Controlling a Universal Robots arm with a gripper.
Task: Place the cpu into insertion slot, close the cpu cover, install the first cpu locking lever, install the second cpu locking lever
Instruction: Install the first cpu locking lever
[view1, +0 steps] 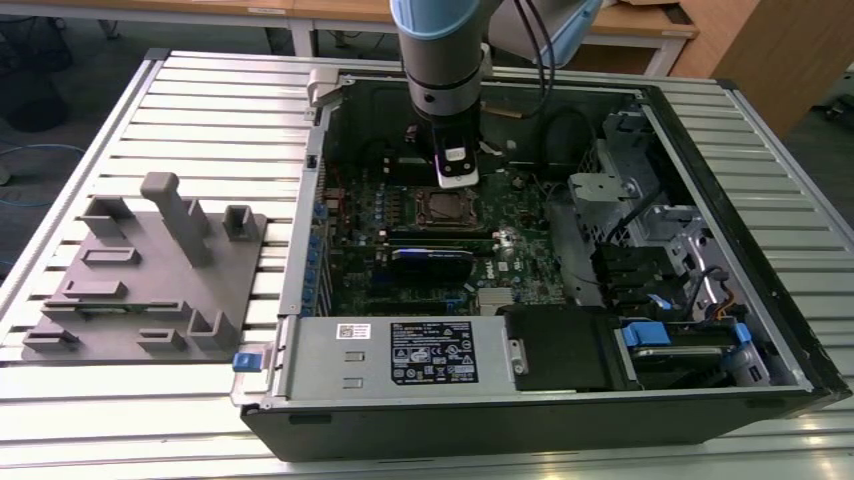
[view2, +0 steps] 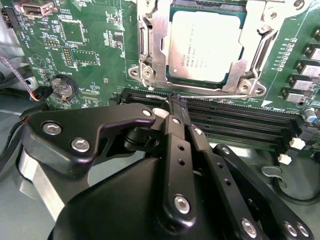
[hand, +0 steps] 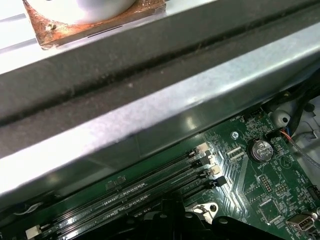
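In the second wrist view the cpu (view2: 205, 45), silvery-grey on top, lies in the insertion slot (view2: 200, 81) on the green board. The cpu cover (view2: 154, 42) is folded down flat around it. A thin wire locking lever (view2: 210, 92) runs along the socket edge nearest the memory slots, and another lever (view2: 261, 50) slants along the adjoining side. My gripper (view2: 176, 100) is shut, its black fingertips right at the first lever's rod; whether they pinch it or only touch it I cannot tell. In the exterior view the gripper (view1: 457, 182) hangs just behind the socket (view1: 447, 207) inside the open computer case.
Long black memory slots (view2: 240, 125) lie right beside the fingertips, and a coin battery (view2: 63, 87) sits on the board. The case's metal wall (hand: 150, 115) stands close by the arm. A grey fixture block (view1: 147, 270) rests on the slatted table at the exterior view's left.
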